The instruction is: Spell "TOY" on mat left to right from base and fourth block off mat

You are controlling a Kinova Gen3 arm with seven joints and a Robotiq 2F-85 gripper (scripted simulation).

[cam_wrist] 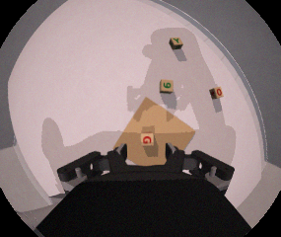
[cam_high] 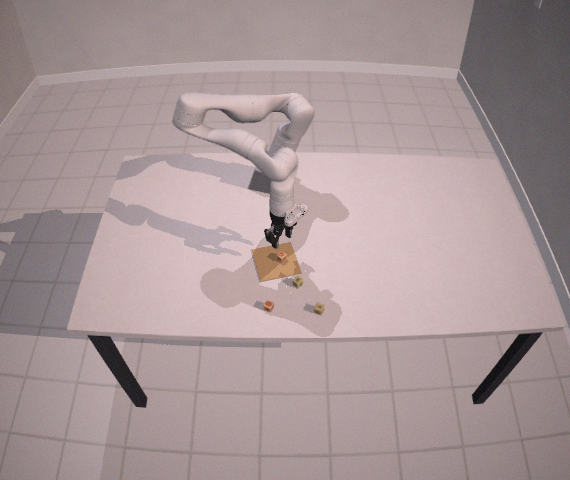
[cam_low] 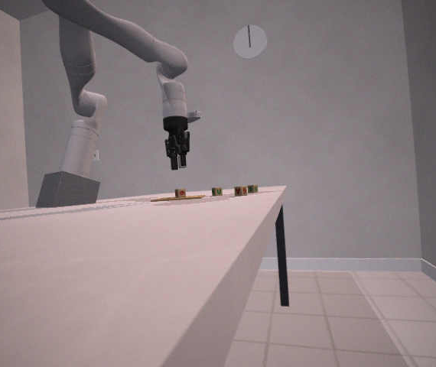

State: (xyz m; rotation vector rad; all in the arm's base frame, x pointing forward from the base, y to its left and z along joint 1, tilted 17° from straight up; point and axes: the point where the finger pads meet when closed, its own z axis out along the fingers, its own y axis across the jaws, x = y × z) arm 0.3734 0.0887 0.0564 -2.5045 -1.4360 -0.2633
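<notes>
The gripper (cam_low: 178, 164) hangs in the air above the tan mat (cam_high: 270, 267), its fingers partly spread and grasping nothing. One red-lettered block (cam_high: 281, 256) sits flat on the mat, toward its 12 o'clock corner in the top view. Off the mat on the table (cam_high: 430, 232), a green-lettered block (cam_high: 297, 282) lies just past the mat's 4 o'clock corner, with another red-lettered block (cam_high: 268, 305) at 6 o'clock and a second green-lettered block (cam_high: 319, 308) at 5 o'clock, both farther out; some of the letters can be read in the wrist view.
</notes>
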